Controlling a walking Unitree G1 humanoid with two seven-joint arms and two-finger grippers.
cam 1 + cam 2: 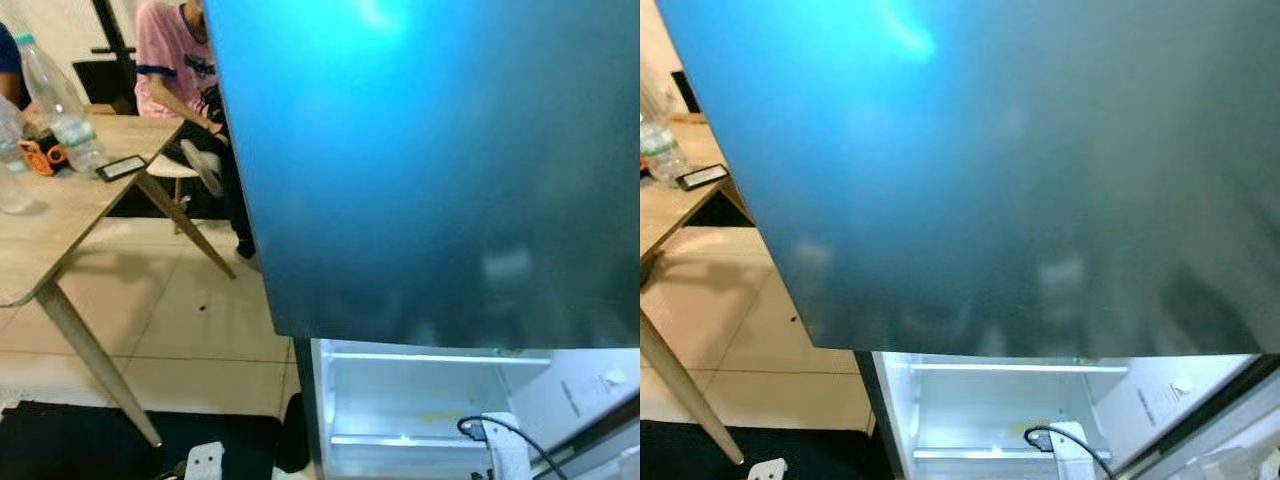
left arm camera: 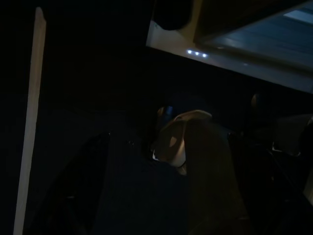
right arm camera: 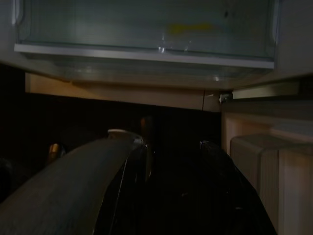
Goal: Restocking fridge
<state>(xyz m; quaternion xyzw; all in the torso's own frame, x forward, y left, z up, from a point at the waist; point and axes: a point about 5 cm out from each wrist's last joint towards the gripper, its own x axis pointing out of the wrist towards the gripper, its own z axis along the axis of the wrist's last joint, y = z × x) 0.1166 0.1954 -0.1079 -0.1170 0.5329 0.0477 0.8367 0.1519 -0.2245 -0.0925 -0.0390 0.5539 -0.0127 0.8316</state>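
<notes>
- Glossy teal fills the head views: the fridge door (image 1: 430, 170), smooth and flat, stands above the lit lower compartment (image 1: 410, 400) at 6 o'clock, white-walled with a clear plastic shelf (image 3: 146, 29).
- Judged step: approach, with nothing yet loaded.
- Plastic water bottles (image 1: 58, 105) wait on the pale wooden worktop (image 1: 60, 215) at 10 o'clock, beside a seated person (image 1: 175, 60).
- Next move likely calls for turning to fetch a bottle.
- The right gripper's fingers are open, though the wrist views are dark.

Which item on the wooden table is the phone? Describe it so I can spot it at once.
Start at the light wooden table on the robot's left, beside the big blue fridge door. Near its far edge stand clear plastic bottles. The phone lies flat just beside them: a thin dark slab, the only flat black thing there.
</notes>
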